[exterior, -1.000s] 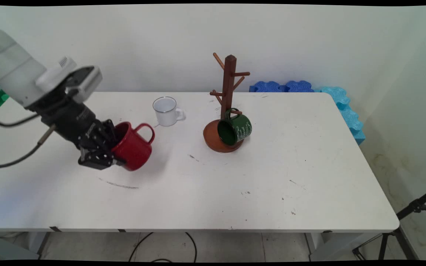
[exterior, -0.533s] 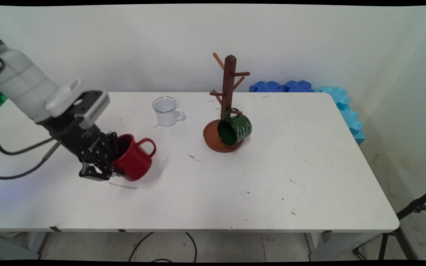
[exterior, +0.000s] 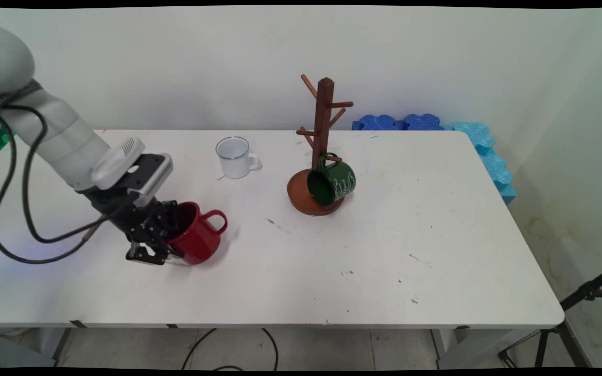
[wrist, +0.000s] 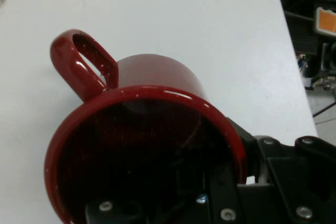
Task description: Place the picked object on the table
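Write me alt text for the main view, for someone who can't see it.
A white robot arm's black gripper clamps the rim of a tilted red mug low over a white table. Behind stand a small white mug and a wooden mug tree with a green mug hanging on it.

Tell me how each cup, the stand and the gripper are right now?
Red mug: tilted, rim clamped by the gripper.
Gripper: shut on the red mug's rim.
White mug: upright on the table, empty.
Green mug: hanging sideways on the stand.
Wooden mug stand: upright.
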`<state>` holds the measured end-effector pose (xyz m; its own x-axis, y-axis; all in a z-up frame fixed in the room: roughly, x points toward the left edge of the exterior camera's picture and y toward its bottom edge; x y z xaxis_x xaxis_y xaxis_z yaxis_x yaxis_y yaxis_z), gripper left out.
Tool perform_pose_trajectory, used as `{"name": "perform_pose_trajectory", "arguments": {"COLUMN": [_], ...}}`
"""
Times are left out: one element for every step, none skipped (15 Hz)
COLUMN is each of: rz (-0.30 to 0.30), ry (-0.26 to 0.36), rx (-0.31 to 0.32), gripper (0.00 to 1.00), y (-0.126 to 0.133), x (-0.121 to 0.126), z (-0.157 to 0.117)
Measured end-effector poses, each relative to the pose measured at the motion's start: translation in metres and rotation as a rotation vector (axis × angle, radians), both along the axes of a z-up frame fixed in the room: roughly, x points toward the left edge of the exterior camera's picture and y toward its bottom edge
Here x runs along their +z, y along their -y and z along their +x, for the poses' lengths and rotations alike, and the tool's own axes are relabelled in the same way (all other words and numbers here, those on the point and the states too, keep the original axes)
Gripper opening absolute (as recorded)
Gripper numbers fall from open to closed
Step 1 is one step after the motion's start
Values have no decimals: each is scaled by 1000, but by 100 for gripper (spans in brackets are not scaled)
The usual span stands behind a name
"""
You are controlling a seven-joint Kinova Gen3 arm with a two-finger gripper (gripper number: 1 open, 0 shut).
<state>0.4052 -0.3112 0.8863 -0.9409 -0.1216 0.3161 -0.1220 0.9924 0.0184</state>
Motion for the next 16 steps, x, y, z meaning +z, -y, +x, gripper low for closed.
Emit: {"name": "perform_pose_trajectory", "arguments": {"rz": [-1, -3, -4, -6, -8, -10, -12, -13, -13, -14, -15, -15, -15, -15, -15, -16], "ry": [2, 5, 8, 10, 12, 15, 18, 20, 21, 23, 24, 25, 26, 26, 27, 26], "rx": [-3, -7, -9, -12, -14, -17, -19, -21, -22, -24, -26, -27, -28, -30, -31, -31], "gripper": [0, 0, 0, 0, 0, 0, 0, 0, 0, 0, 0, 0, 0, 0, 0, 100], "y": [1, 2, 3, 4, 5, 6, 7, 8, 8, 9, 9, 10, 10, 10, 11, 11], "x": [-2, -5, -7, -10, -12, -15, -17, -18, -20, -21, -23, -25, -26, -27, -28, -29], "z": [-1, -2, -3, -4, -5, -6, -6, -7, -7, -7, -8, -9, -9, -9, -10, -10]}}
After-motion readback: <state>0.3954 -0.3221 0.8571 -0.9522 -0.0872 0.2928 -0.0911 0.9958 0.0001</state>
